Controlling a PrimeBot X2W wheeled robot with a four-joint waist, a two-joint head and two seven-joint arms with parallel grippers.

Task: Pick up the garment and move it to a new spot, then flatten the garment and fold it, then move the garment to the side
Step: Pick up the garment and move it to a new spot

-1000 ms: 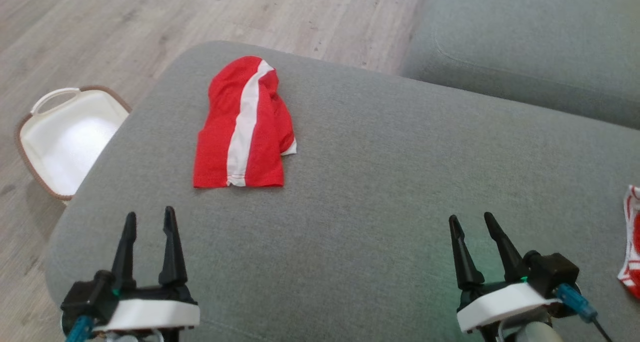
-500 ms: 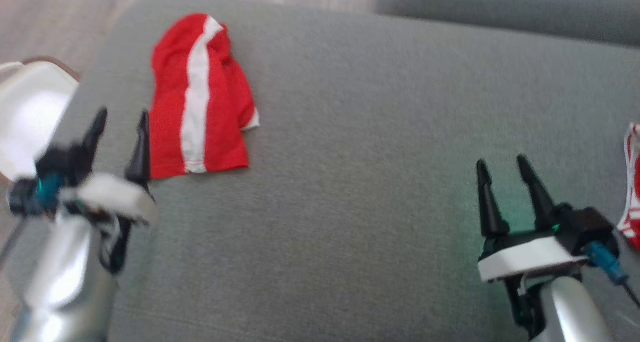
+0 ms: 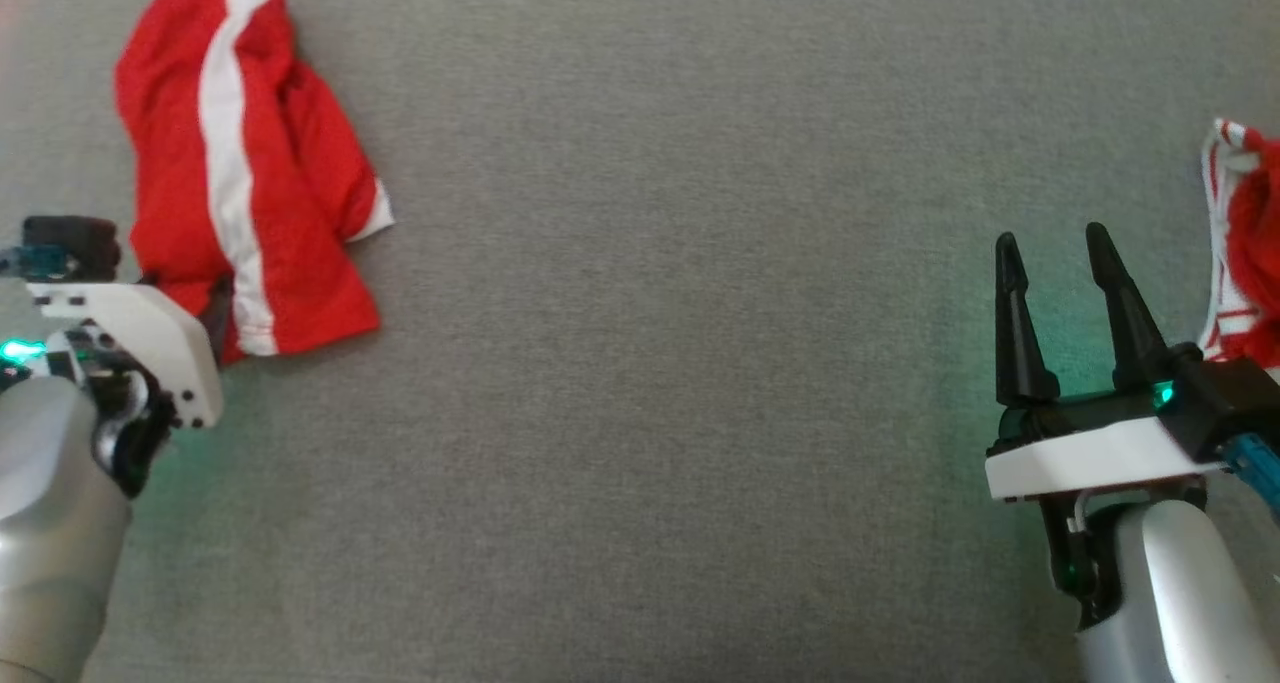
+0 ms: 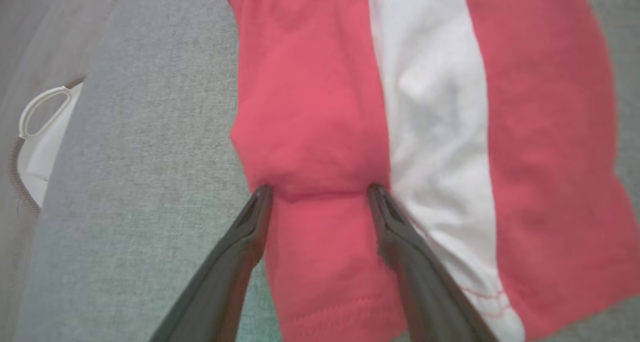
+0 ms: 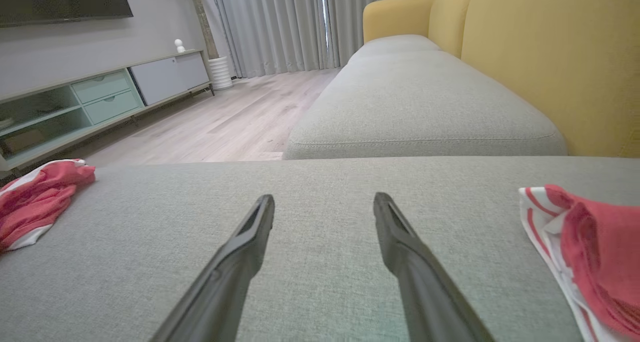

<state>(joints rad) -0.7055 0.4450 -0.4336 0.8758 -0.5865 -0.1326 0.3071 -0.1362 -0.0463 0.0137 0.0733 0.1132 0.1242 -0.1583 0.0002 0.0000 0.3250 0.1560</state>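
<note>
My left pincer [image 4: 320,189] stands apart, both tips pressing the red white-striped garment [image 4: 310,106] near its hem, at the left end of the grey sofa cushion [image 4: 150,182]. My right pincer [image 3: 1052,235], apart and empty, hovers near another red cloth [image 3: 1255,213]. The left wrist view adds a white basket [image 4: 32,166], contents hidden.

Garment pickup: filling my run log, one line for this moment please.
stage: pickup, ungripped | left gripper: open, tips on red garment | right gripper: open, over cushion
</note>
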